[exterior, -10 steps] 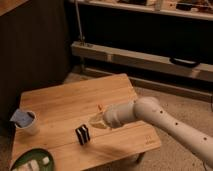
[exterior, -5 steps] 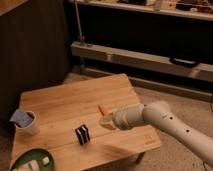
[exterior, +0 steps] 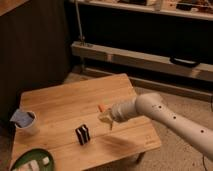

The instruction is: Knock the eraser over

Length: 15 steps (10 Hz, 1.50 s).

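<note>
Hovering gripper near eraser, no contact

Gripper sits well above the table, right of centre. Arm comes in from 4 o'clock, white and tubular, crossing the table's right edge. Claw state: cannot tell, the tip is a pale blob against the wood.

Eraser is at 8 o'clock from the gripper, near but apart, with bare wood between them. Black block with white stripes, looks to be standing up on the tabletop, towards the front edge.

Orange piece lies at 11 o'clock from the gripper, just beside it. Touching or not: cannot tell.

Cup is at the table's 9 o'clock edge, white, with something blue in it, well apart from the eraser.

Green plate is in the 7 o'clock corner, partly cut off by the frame, with pale bits on it.

Behind the table at 12 o'clock: a grey rail running across dark shelving.
</note>
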Each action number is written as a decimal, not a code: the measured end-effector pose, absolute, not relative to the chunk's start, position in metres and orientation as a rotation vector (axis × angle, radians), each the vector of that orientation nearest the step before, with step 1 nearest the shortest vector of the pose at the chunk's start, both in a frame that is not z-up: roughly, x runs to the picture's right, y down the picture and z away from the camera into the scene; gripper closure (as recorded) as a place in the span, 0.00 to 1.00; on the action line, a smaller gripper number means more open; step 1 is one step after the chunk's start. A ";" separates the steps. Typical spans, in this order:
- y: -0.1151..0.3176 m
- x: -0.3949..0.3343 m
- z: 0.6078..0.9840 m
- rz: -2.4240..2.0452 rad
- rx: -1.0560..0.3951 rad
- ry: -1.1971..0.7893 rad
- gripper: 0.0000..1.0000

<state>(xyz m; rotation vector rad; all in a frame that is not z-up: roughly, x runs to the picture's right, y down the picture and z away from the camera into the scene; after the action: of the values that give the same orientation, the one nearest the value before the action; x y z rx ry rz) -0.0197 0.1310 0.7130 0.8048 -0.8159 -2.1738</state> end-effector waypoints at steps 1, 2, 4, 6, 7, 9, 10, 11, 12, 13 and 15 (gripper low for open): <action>0.131 -0.032 0.718 -2.171 0.815 -0.850 1.00; 0.132 -0.041 0.722 -2.163 0.826 -0.885 1.00; 0.132 -0.069 0.727 -2.162 0.855 -0.956 1.00; 0.139 -0.108 0.722 -2.156 0.838 -1.021 1.00; 0.145 -0.119 0.715 -2.150 0.803 -1.028 1.00; 0.152 -0.133 0.699 -2.147 0.722 -0.998 1.00; 0.154 -0.130 0.697 -2.142 0.690 -0.983 1.00; 0.152 -0.123 0.698 -2.138 0.651 -0.964 1.00; 0.152 -0.118 0.699 -2.137 0.626 -0.955 1.00; 0.152 -0.115 0.700 -2.135 0.610 -0.954 1.00; 0.154 -0.106 0.697 -2.128 0.575 -0.959 1.00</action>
<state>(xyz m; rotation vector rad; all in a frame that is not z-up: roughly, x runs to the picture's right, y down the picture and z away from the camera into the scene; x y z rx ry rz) -0.1056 0.1541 0.6972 0.5747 -0.9594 -2.1279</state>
